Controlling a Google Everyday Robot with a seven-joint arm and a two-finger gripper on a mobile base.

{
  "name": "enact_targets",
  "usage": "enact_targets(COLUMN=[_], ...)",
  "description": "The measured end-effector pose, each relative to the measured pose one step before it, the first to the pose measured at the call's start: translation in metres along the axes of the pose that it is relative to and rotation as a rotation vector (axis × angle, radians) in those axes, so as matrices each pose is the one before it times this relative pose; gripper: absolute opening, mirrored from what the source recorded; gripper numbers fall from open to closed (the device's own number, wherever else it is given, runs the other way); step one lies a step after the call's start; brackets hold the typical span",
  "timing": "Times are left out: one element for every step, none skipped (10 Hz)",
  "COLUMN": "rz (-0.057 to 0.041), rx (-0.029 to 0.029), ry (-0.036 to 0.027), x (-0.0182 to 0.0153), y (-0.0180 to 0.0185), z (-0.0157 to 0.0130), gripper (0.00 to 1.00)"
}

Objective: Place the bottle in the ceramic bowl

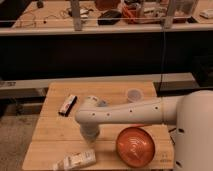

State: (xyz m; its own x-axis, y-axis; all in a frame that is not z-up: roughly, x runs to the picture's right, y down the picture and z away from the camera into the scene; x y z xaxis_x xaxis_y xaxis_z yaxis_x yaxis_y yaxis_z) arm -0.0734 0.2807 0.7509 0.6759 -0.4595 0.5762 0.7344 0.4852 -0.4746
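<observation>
Orange ceramic bowl (136, 146) on wooden table (55, 130), front right; bottle (75, 160) lying on side at bowl's 9 o'clock, apart; gripper (90, 136) at bottle's 1 o'clock, grip state cannot tell.

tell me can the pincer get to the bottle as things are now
Probably yes. The pincer hangs close behind the bottle, which lies on its side near the table's front edge with nothing between them; the bowl sits off to the side, clear of the way.
</observation>
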Motion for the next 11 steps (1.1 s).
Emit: enact_targets(rz=[-0.00074,0.00049,0.0122,0.00681,0.00411,0.00452,0.01739,0.02572,0.02995,0.02099,0.01452], rx=[0.00002,0.00055,0.00419,0.01024,0.0075,0.00361,-0.0115,-0.02027,-0.01817,-0.00862,-0.00019], ry=[0.0003,-0.00068,-0.00997,-0.01636,-0.01276,-0.00761,0.00134,0.00088,0.00151,-0.00304,-0.00987], x=[-0.00053,-0.00032,0.00186,0.00212,-0.00121,-0.0016,-0.00146,-0.00258,-0.0014,-0.00283,-0.00321], y=[-0.00053,-0.00068,-0.00211,-0.00475,-0.00329,-0.00215,-0.00099,-0.00002,0.00311,0.00418,0.00601], z=[-0.0011,-0.0001,-0.00151,-0.00374,-0.0037,-0.00278,-0.00337,-0.0032,-0.00406,-0.0046,-0.0066], gripper=[0.07,0.01,0.0,0.0,0.0,0.0,0.0,0.0,0.0,0.0,0.0])
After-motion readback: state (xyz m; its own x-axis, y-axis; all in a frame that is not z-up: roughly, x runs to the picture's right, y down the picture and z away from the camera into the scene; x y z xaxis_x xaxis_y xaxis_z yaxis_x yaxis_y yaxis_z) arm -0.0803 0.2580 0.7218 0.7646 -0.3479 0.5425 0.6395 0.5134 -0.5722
